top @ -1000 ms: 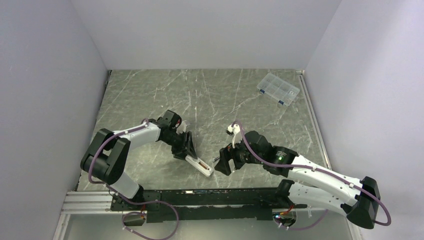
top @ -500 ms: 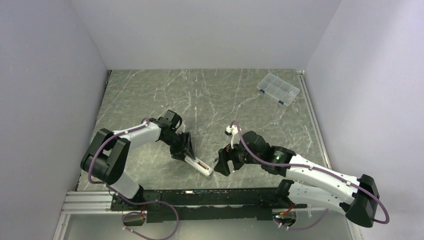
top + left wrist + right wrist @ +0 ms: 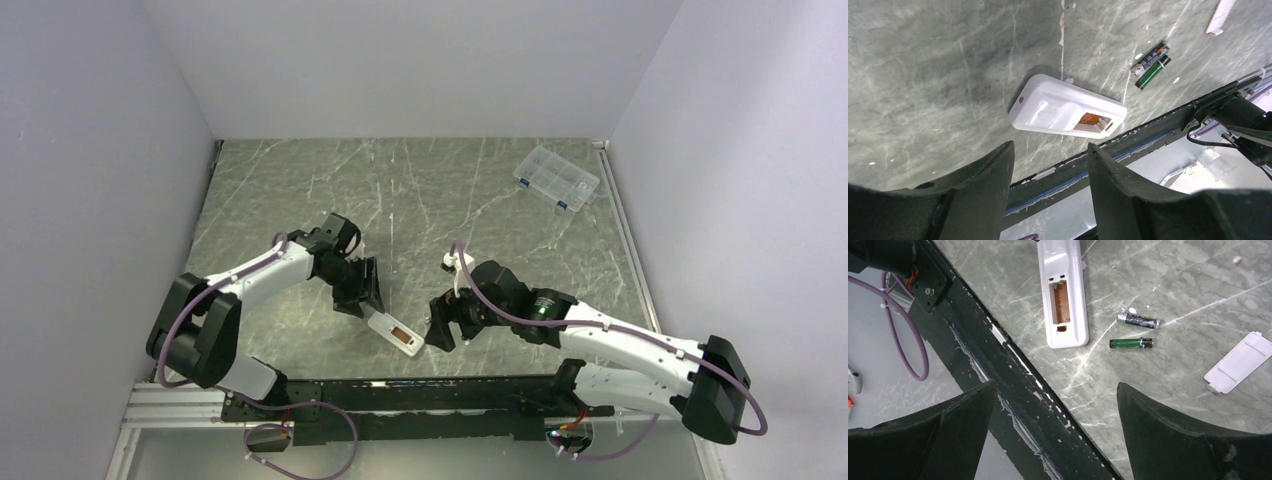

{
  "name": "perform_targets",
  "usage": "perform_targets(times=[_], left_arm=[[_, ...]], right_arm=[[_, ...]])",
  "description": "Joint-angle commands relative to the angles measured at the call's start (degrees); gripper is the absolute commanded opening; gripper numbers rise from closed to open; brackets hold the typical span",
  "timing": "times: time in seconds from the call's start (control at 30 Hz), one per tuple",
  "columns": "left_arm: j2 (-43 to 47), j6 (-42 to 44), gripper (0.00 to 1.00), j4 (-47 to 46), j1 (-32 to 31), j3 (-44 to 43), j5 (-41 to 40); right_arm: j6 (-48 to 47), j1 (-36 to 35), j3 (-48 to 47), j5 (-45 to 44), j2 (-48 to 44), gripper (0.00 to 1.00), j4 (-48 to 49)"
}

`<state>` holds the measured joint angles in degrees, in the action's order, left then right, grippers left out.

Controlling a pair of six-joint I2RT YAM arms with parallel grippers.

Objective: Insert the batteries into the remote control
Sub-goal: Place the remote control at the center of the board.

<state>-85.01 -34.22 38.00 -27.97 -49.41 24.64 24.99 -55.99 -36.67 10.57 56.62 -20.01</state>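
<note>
The left tool (image 3: 1050, 146) hangs low over the marbled surface (image 3: 450, 190), jaws parted to a middling gap and gripping nothing. Just beyond its tips the remote control (image 3: 1058, 107) lies back-up near the surface's front edge, its battery bay uncovered and showing a coppery inside. The right tool (image 3: 1055, 386) hovers close by, jaws spread wide and likewise holding nothing. The batteries (image 3: 1131, 343) lie near each other on the surface just beside the remote's open end, touching neither it nor either tool; one is green-labelled, the other dark with a silvery tip. A small white cover (image 3: 1238, 362) rests farther out, and a clear compartmented box (image 3: 557, 178) sits well apart toward the far right corner
</note>
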Motion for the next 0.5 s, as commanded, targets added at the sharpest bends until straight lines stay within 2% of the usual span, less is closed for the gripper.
perform_targets(times=[0.0, 0.17, 0.37, 0.4, 0.47], left_arm=[[4.58, 1.24, 0.64, 4.56, -0.25, -3.08, -3.37], [8.87, 2.28, 0.77, 7.96, -0.25, -5.02, -5.97], [15.19, 2.39, 0.79, 12.27, -0.25, -6.90, -11.68], [16.62, 2.11, 0.90, 12.82, -0.20, -6.94, -12.85], [19.72, 1.84, 0.95, 13.41, -0.16, -6.89, -14.68]], right_arm=[[-1.24, -0.86, -4.54, -0.82, 1.14, 0.92, 0.97], [-2.54, -2.95, -8.25, -4.45, 5.64, 0.92, -0.69], [-5.08, -5.85, -13.18, -7.08, 14.13, 0.93, -1.09], [-5.73, -5.88, -13.97, -6.88, 15.35, 0.93, -0.58], [-6.36, -5.89, -15.25, -6.95, 17.91, 0.94, -0.15]])
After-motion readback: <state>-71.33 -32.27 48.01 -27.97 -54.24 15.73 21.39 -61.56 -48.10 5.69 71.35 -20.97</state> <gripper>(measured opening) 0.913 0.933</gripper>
